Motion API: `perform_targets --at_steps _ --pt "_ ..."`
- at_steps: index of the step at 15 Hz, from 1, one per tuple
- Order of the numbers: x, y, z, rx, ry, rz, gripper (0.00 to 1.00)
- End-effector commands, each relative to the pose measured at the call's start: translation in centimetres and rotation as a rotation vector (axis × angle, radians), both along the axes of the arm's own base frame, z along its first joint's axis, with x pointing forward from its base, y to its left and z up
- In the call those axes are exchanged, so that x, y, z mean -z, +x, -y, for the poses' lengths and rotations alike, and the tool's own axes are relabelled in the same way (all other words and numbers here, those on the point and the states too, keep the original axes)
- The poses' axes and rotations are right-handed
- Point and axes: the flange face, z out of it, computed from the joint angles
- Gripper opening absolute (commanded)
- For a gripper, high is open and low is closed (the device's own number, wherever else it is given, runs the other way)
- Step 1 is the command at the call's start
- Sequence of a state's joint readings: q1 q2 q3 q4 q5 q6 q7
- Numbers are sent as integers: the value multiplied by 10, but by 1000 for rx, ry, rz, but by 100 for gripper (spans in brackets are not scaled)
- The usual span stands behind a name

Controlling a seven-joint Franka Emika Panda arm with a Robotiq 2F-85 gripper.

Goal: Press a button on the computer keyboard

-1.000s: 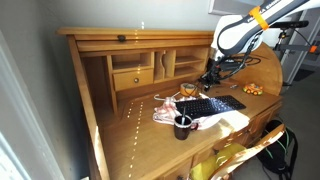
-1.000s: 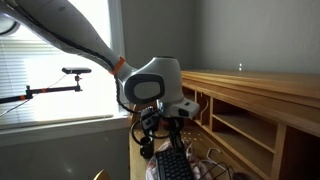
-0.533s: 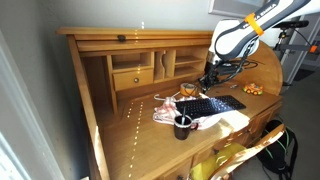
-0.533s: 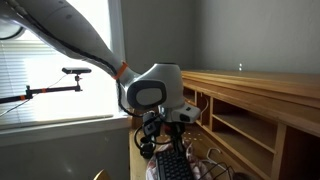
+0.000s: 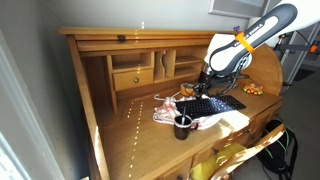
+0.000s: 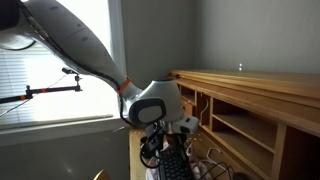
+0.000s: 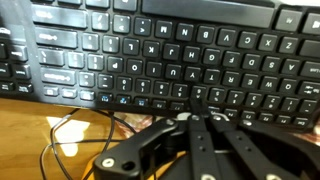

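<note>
The computer keyboard [image 5: 213,104] is flat and black and lies on the wooden desk; it also shows in the other exterior view [image 6: 172,166]. In the wrist view the keyboard [image 7: 170,55] fills the upper part with rows of dark keys. My gripper [image 7: 195,113] is shut and empty, its two fingers pressed together. The fingertips sit right at the keyboard's nearest key row; I cannot tell whether they touch a key. In both exterior views the gripper [image 5: 205,89] [image 6: 161,150] hangs low over the keyboard's end.
A small black cup [image 5: 182,127] stands in front of the keyboard. A pink and white cloth [image 5: 166,113] lies beside it. The desk hutch [image 5: 135,72] with a drawer rises behind. A thin cable [image 7: 70,128] lies on the wood. A yellow chair [image 5: 232,158] stands in front.
The arm has come down and towards the keyboard; the gripper is now lower and closer to the keys than a second ago.
</note>
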State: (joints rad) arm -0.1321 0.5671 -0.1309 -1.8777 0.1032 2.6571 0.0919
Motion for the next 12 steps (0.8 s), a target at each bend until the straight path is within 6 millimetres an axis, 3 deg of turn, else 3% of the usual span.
perform_targets --at_steps 1,12 --pt "16 8 -2 -3 1 37 0" --pt "42 8 1 -3 -36 58 0"
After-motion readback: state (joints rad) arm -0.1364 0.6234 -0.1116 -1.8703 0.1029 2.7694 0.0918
